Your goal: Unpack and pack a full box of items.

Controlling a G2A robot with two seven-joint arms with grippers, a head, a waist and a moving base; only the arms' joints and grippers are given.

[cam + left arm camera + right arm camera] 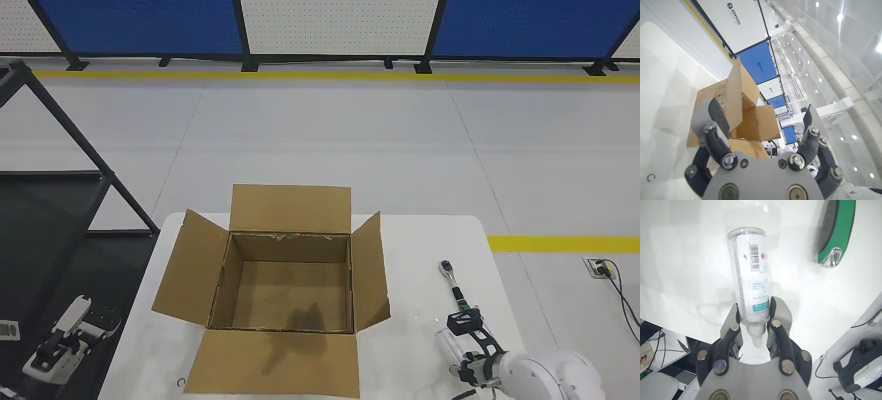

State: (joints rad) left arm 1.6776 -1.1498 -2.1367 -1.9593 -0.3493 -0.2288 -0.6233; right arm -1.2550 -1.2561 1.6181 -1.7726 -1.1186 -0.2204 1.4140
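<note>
An open, empty cardboard box stands mid-table with all its flaps spread out. At the table's near right corner, my right gripper is shut on a clear bottle with a white label, gripping it near the cap end. The bottle points out over the white table. A green-handled ratchet tool lies just beyond it; its handle is close to the bottle's base. My left gripper is open and holds nothing, low by the table's near left side, facing the box.
A small C-shaped ring lies on the table near the box's front left flap. A dark side stand with a white and black device sits left of the table. Bare tabletop surrounds the box.
</note>
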